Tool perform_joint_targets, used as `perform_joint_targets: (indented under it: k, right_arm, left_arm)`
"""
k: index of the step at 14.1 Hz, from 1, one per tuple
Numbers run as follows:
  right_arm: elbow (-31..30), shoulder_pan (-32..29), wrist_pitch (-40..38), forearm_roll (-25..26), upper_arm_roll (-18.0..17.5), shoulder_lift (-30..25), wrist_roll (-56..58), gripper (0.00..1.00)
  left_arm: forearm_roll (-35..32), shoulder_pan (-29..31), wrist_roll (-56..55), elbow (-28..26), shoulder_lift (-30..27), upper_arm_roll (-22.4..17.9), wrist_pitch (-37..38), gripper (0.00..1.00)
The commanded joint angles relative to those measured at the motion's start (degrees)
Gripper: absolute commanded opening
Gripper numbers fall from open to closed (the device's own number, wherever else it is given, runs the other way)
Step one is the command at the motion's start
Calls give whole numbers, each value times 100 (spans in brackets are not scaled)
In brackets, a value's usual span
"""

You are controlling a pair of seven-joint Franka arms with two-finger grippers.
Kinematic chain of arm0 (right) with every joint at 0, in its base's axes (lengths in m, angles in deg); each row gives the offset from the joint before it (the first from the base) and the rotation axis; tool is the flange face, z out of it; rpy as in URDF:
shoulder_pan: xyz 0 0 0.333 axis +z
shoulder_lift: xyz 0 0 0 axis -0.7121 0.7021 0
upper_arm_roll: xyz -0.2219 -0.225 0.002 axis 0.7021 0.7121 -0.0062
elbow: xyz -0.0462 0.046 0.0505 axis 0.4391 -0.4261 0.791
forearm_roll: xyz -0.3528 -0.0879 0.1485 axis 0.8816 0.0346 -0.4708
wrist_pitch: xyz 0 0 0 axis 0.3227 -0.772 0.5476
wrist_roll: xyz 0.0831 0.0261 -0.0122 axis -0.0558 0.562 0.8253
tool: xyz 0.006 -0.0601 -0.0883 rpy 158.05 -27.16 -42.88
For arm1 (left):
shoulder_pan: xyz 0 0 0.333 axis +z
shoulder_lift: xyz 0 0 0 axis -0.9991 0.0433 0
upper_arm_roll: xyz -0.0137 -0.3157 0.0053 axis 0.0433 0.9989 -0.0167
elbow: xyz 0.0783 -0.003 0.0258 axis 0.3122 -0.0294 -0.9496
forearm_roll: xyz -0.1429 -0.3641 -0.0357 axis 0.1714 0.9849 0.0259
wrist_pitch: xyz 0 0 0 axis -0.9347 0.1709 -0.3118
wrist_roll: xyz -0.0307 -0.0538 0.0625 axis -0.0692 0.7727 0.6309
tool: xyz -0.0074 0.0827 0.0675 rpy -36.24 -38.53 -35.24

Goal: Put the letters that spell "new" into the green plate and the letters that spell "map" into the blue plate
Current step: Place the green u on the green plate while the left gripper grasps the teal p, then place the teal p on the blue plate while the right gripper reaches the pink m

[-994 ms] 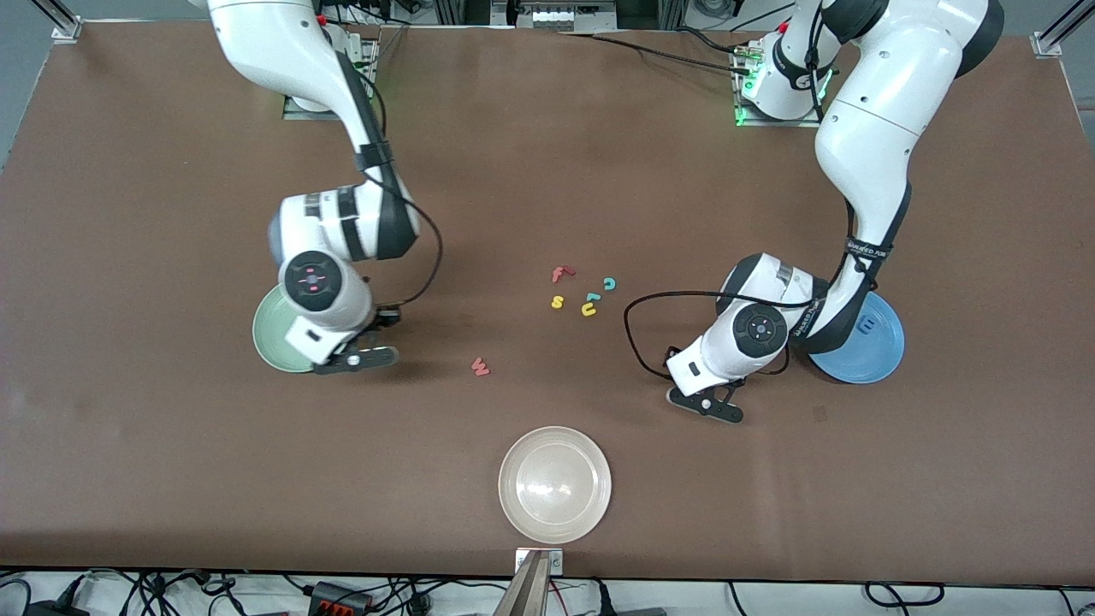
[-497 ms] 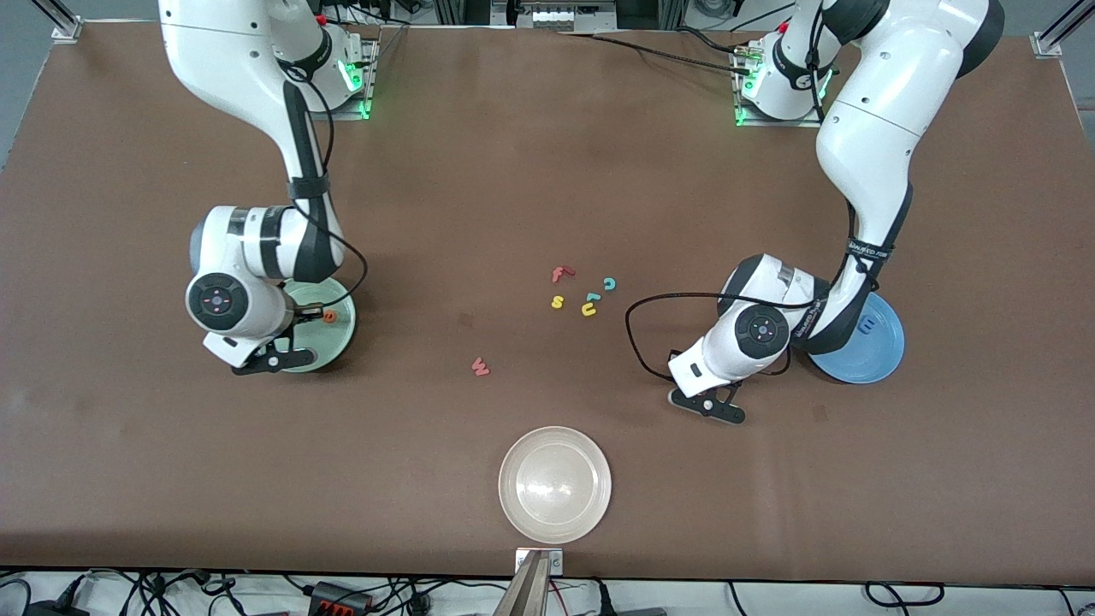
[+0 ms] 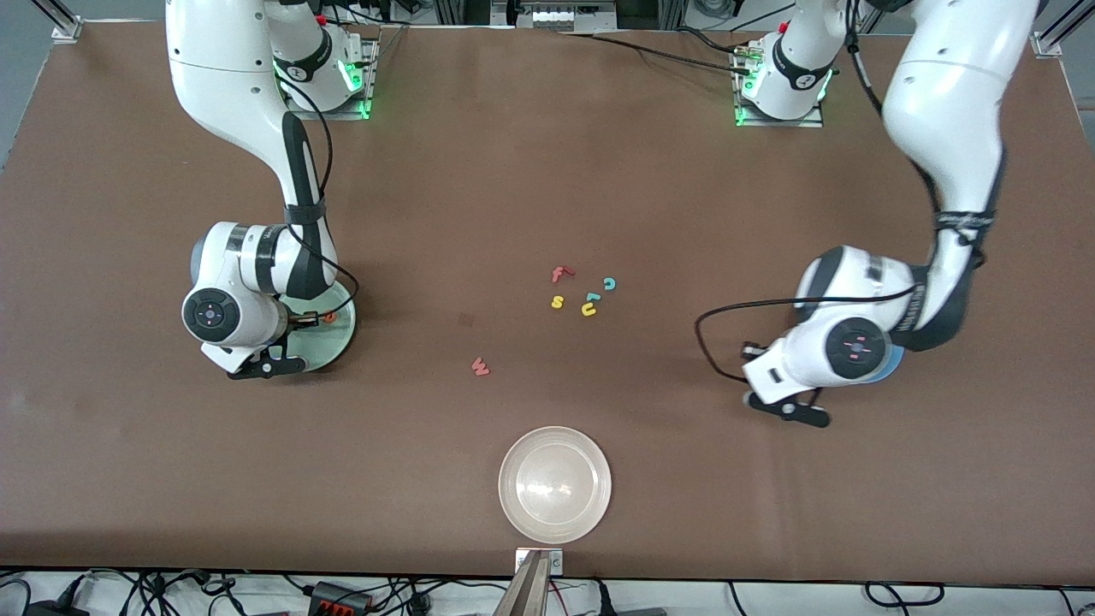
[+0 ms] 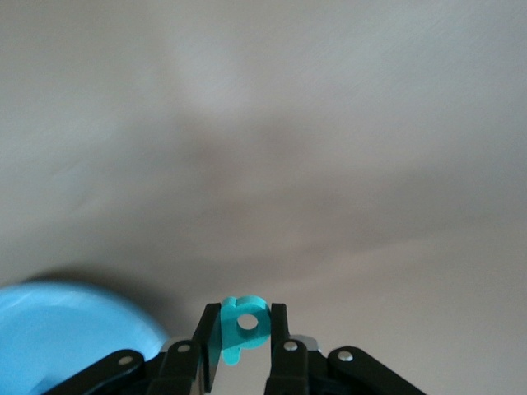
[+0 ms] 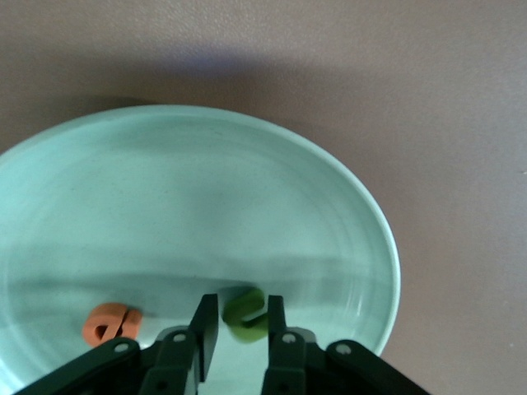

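So the right wrist view shows what the front one mostly hides; the right gripper (image 5: 237,329) sits low over the green plate (image 5: 329,206), fingers slightly apart around the dark green n (image 5: 245,314), orange e (image 5: 111,322) lying beside it; the left wrist view has the left gripper (image 4: 245,337) clamped on the teal p (image 4: 244,322) near the blue plate (image 4: 58,333), which the arm nearly covers from the front; red w (image 3: 480,367) lies alone on the table (image 3: 599,171), nearer the camera than the leftover letters (image 3: 582,291).
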Motion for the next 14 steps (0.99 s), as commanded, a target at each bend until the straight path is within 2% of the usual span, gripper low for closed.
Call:
perform_joint_targets:
  k: [1,4,5,6,8,9,10,11,13,14]
  right_arm:
    - [123,-60,-24,-143,-54,-126,24,100]
    - [570,-7,-104,-151,-80,-179,243,100]
    - [728,2,-95,-160,-184,-179,435,100]
    - [1000,-33,-104,-204,-446,-171,490,100]
    - [1300,-33,-86,-441,-729,-118,551,100]
    - [1319,2,-34,-494,-983,-118,569,100]
    - [1354,19,1,-520,-1298,-127,517,100]
    - [1528,11,106,-521,-1449,-109,499,100]
    - [1888,46,265,-521,-1521,83,516,87]
    - [2073,63,300,-521,-1591,232,508,84]
  left_arm:
    - [-127,595,872,-150,-192,22,652,6]
    - [-171,1158,1376,-308,-140,22,646,6]
    - [-258,1291,1403,-369,-87,31,515,6]
    - [-268,1362,1412,-492,-52,39,357,7]
    - [-259,1363,1412,-694,-51,48,110,12]
    - [-259,1371,1412,-721,-34,48,57,32]
    - [-259,1380,1404,-704,18,40,39,74]
    - [-268,1406,1404,-704,19,39,21,100]
    - [-268,1407,1404,-678,-7,48,39,100]
    - [-268,1398,1395,-643,-33,74,82,100]
